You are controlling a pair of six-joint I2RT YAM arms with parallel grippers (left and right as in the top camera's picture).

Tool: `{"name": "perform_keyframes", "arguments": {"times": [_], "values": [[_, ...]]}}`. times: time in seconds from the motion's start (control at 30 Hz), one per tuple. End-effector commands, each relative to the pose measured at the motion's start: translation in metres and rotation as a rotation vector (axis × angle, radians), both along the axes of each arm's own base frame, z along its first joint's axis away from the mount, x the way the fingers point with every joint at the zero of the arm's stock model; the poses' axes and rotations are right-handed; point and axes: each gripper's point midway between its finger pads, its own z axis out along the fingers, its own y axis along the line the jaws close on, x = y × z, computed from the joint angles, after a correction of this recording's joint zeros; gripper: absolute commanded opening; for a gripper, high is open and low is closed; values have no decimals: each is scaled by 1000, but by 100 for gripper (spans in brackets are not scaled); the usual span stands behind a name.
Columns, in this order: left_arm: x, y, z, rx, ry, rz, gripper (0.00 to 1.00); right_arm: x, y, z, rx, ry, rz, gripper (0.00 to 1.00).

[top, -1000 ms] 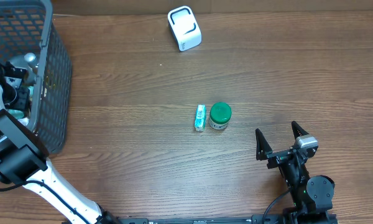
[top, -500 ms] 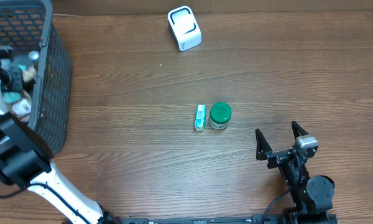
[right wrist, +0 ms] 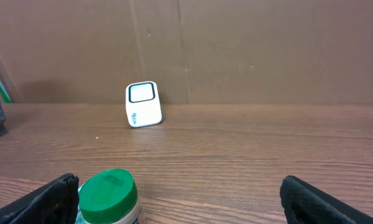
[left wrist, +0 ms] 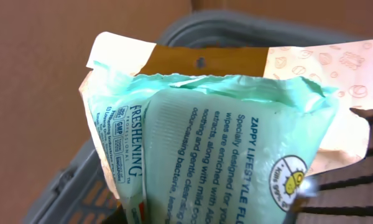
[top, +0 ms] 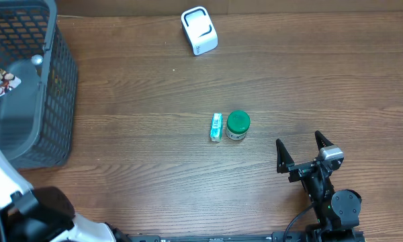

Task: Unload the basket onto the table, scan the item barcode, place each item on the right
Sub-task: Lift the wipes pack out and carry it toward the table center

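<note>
Having been raised from the basket (top: 57, 87) within the last second, the wipes pack (left wrist: 224, 143) is held above it by the closed left fingers, ready for carrying to the scanner (top: 199, 30); the right fingers (right wrist: 56, 196) are spread wide, empty.

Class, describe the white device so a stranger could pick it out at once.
On the brown wooden table, look along the far edge, right of the grey mesh basket. The white device stands there alone, away from the green-lidded jar and teal packet at the centre. Only it is white and boxy, with a dark-outlined window.
</note>
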Motion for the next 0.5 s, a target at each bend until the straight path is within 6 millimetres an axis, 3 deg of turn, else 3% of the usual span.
{"name": "perform_keyframes", "arguments": {"times": [0.0,0.1,0.13,0.2,0.3,0.47], "values": [[-12,-40,55,-92,-200,-38,16,1,-3,-2,-1,-1,-13,100],[-20,-73,78,-125,-259,-101,16,1,-3,-2,-1,-1,-13,100],[-25,-93,87,-139,-277,-143,16,1,-3,-2,-1,-1,-13,100],[-30,-119,93,-149,-274,-192,16,1,-3,-2,-1,-1,-13,100],[-43,-163,91,-185,-228,-274,16,1,-3,-2,-1,-1,-13,100],[-62,-227,70,-259,-104,-406,16,1,-3,-2,-1,-1,-13,100]]}}
